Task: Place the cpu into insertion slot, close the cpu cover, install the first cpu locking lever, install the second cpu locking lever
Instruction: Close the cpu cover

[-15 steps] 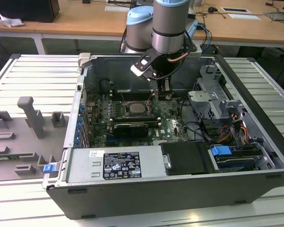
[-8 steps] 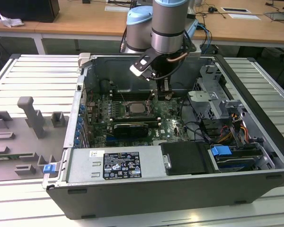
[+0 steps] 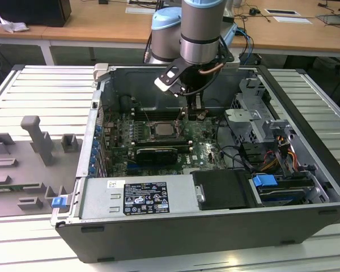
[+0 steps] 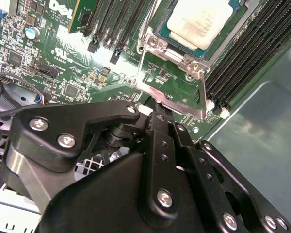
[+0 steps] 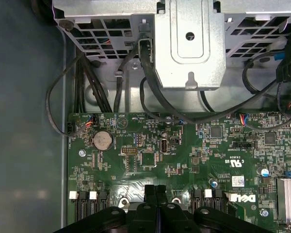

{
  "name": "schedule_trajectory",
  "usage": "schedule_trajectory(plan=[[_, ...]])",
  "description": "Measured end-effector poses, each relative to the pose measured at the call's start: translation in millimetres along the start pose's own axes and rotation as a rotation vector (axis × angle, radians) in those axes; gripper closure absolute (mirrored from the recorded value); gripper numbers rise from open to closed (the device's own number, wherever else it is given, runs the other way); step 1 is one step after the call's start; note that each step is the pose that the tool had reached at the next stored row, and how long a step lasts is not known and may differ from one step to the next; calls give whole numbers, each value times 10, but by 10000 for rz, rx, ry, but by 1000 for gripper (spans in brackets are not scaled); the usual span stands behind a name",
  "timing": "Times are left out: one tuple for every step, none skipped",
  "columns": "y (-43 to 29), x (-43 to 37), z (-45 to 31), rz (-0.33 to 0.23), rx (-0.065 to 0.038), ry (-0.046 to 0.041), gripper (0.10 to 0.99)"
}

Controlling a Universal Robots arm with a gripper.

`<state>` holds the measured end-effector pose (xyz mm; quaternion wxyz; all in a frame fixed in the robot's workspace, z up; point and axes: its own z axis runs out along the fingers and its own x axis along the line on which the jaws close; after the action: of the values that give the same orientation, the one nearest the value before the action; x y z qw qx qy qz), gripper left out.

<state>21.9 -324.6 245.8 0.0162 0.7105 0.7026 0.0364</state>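
Note:
The cpu (image 4: 199,22), a pale silver square chip, lies in the insertion slot (image 4: 153,41); in the exterior view the cpu (image 3: 160,130) is in the middle of the green board. The cpu cover (image 4: 172,101), a thin silver frame, stands raised at the side of the slot, with green board showing through its window. My gripper (image 4: 155,112) is shut with nothing between its fingers, and its tips are at the cover's free edge. In the exterior view my gripper (image 3: 195,113) hangs just to the right of the slot. In the first wrist view, the closed fingertips (image 5: 155,190) point down at the board.
Long black memory slots (image 4: 242,53) flank the socket. A black graphics card (image 3: 156,153) lies in front of it. A metal drive cage (image 3: 249,113) and black cables (image 5: 111,92) crowd the exterior view's right. The case wall (image 3: 96,130) and a grey fixture (image 3: 39,139) are on its left.

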Motion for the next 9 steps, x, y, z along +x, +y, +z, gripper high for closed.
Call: schedule_trajectory(plan=[[0, 0, 0, -1, -1, 0, 980], [-3, 0, 0, 0, 0, 0, 980], [-4, 0, 0, 0, 0, 0, 980], [-5, 0, 0, 0, 0, 0, 980], [-7, 0, -1, 0, 0, 0, 980], [-8, 0, -1, 0, 0, 0, 980], [-10, 0, -1, -1, 0, 0, 980], [-13, 0, -1, 0, 0, 0, 980], [-14, 0, -1, 1, 0, 0, 980]])
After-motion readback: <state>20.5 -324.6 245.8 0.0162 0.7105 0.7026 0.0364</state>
